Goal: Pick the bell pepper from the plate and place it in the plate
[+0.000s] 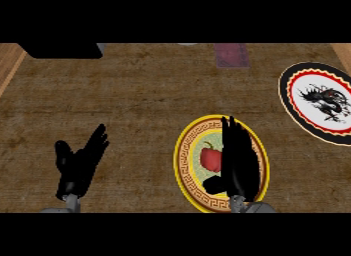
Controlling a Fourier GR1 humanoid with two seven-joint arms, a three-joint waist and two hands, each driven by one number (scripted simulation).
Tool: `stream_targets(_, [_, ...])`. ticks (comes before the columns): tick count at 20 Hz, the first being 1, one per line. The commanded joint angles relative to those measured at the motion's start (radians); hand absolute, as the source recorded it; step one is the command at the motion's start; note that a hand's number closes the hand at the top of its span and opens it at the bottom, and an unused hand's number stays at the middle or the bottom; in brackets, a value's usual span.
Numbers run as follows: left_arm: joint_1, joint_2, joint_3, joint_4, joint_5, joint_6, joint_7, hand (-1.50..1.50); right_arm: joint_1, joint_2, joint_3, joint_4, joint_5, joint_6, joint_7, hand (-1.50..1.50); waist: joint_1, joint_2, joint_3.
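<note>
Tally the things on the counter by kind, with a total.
Plates: 2, the yellow-rimmed plate and the black-rimmed plate
Bell peppers: 1, the red bell pepper on the yellow-rimmed plate
Total: 3

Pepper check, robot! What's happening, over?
Right hand open, over the red bell pepper. Pepper on yellow-rimmed plate. Left hand open, resting. Dragon plate unobstructed.

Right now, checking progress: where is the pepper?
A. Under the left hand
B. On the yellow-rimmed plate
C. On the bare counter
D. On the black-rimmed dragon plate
B: the red pepper lies on the yellow-rimmed plate, beside the right hand.
</note>
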Motion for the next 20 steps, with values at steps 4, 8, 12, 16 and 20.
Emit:
stream_targets(4, [0.035,-0.036,0.004,0.003,-0.03,0.003,-0.03,0.0,-0.004,0.002,-0.046,0.1,-0.02,-0.019,-0.071,-1.5,0.0,0.0,0.0])
stream_targets(8, [0.014,-0.006,0.028,-0.012,-0.005,-0.033,-0.008,0.0,-0.071,0.004,-0.008,0.207,-0.031,0.047,-0.087,1.5,0.004,0.0,0.0])
stream_targets(12, [0.013,-0.044,-0.01,-0.067,-0.056,0.026,0.049,0.0,-0.174,0.006,0.008,0.291,0.007,-0.021,-0.048,1.5,0.005,0.001,0.0])
stream_targets(16, [-0.009,0.0,0.05,-0.059,-0.013,-0.038,0.075,0.0,-0.068,0.006,0.012,0.179,0.079,0.014,-0.082,1.5,0.0,0.0,0.0])
stream_targets(20, [0.006,-0.034,0.024,-0.013,-0.047,-0.018,0.028,0.0,-0.005,-0.078,0.032,0.04,0.086,0.044,-0.154,1.5,-0.005,-0.001,0.0])
